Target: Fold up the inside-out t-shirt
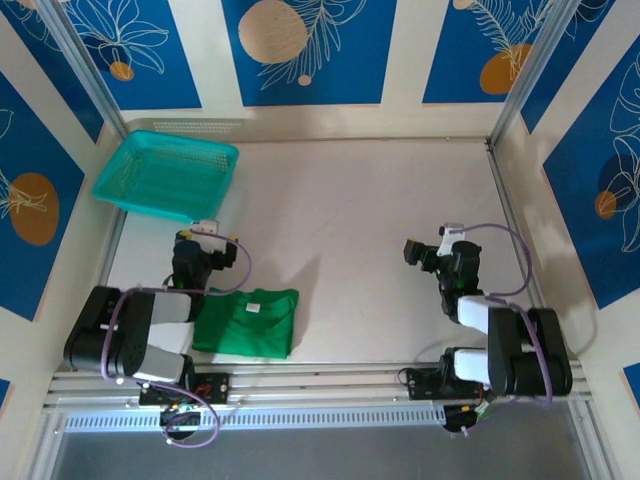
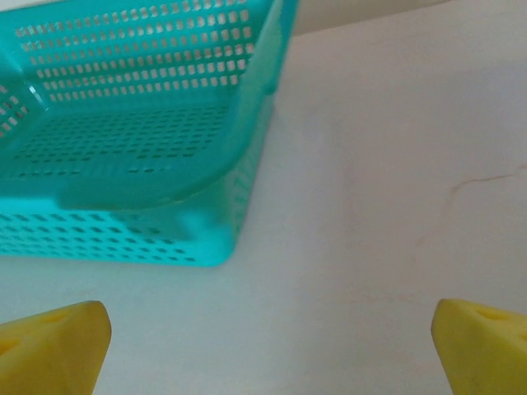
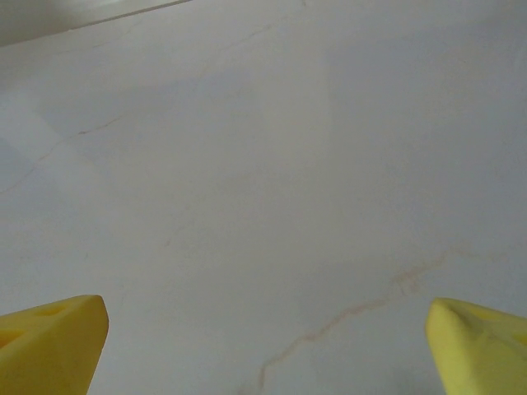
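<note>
The bright green t-shirt (image 1: 250, 322) lies folded into a compact rectangle near the table's front edge, its pale neck label facing up and its left edge under my left arm. My left gripper (image 1: 204, 236) hovers just beyond the shirt, pointing at the teal basket, jaws open and empty. In the left wrist view its yellow fingertips (image 2: 51, 346) stand wide apart over bare table. My right gripper (image 1: 428, 250) sits at the right, well clear of the shirt, open with nothing held. Its yellow fingertips (image 3: 49, 341) frame bare tabletop.
A teal plastic mesh basket (image 1: 165, 175) stands at the back left, its near corner (image 2: 210, 247) close ahead of my left gripper. Patterned walls enclose the pale table (image 1: 370, 220) on three sides. A metal rail runs along the front edge.
</note>
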Robot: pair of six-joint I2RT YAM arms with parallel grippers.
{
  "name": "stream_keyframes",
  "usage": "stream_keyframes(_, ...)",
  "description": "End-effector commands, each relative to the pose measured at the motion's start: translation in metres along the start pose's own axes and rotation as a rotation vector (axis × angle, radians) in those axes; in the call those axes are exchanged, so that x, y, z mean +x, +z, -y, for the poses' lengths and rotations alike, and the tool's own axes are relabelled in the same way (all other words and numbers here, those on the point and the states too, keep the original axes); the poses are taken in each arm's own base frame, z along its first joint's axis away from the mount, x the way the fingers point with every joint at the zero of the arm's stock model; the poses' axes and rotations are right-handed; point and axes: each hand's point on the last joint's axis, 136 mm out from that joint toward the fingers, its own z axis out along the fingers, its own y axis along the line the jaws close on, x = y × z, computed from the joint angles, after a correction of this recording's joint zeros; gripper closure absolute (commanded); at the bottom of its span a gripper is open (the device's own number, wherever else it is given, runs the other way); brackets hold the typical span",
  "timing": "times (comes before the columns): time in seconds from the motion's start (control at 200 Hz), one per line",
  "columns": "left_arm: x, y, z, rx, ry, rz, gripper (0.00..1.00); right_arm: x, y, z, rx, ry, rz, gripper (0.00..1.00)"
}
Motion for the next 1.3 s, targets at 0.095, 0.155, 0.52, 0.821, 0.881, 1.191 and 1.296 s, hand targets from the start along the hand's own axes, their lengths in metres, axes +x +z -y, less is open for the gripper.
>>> stream_keyframes(0.095,-0.011,0.022,0.004,0.081,-0.053,0.026,0.00,-0.032,0.035,-0.010,-0.039,-0.074,0.054,0.01)
stream_keyframes(0.155,-0.009,0.023,-0.004,0.059,-0.081,0.001,0.01,-0.036,0.041,-0.014,-0.025,-0.107,0.088,0.01)
stream_keyframes(0.52,-0.010,0.025,-0.006,0.048,-0.082,0.002,0.01,-0.035,0.040,-0.014,-0.024,-0.110,0.064,0.01)
stream_keyframes(0.821,-0.010,0.024,-0.006,0.047,-0.081,0.004,0.00,-0.035,0.041,-0.014,-0.025,-0.107,0.061,0.01)
stream_keyframes(0.881,-0.010,0.024,-0.006,0.047,-0.080,0.004,0.00,-0.034,0.041,-0.013,-0.024,-0.107,0.060,0.01)
stream_keyframes(1.191,-0.010,0.024,-0.006,0.047,-0.081,0.005,0.00,-0.034,0.042,-0.013,-0.029,-0.103,0.053,0.01)
stream_keyframes(1.296,-0.010,0.024,-0.006,0.047,-0.081,0.004,0.01,-0.034,0.041,-0.013,-0.029,-0.104,0.055,0.01)
